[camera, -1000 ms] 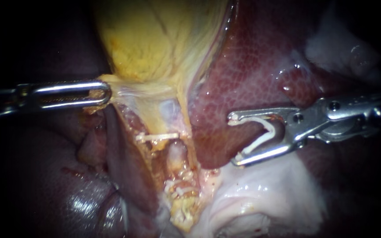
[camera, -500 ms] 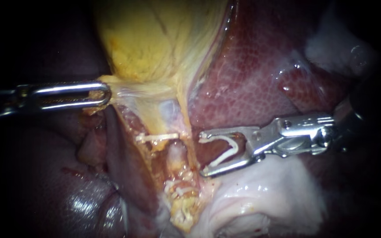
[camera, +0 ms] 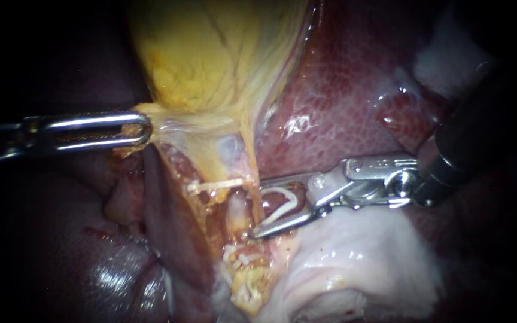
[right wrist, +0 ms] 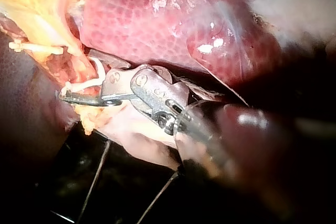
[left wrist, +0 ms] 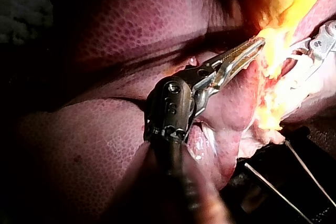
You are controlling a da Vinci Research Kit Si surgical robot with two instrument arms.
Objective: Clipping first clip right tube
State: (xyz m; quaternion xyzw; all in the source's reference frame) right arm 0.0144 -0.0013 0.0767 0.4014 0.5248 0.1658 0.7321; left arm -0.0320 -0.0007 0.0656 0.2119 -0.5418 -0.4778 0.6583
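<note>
Setting: dark surround; the liver (camera: 354, 101) lay wet, dark red and finely mottled from 12 to 3 o'clock.
Gallbladder (camera: 210, 54): yellow, veined, sagging from 12 o'clock toward centre.
Pale tissue (camera: 360, 257): white, glossy, folded, at 5 o'clock.
Left instrument (camera: 133, 128): steel, slotted jaws pinched the gallbladder's lower edge at 9 o'clock.
Right instrument (camera: 258, 210): came from 3 o'clock; jaws stood spread, cradling a white clip (camera: 282, 203) bent open against both.
Right tube (camera: 251, 167): thin yellowish strand at centre, at the jaw tips; whether they straddled it, unclear.
Second clip (camera: 213, 185): white, flat, just toward 9 o'clock from that tube.
</note>
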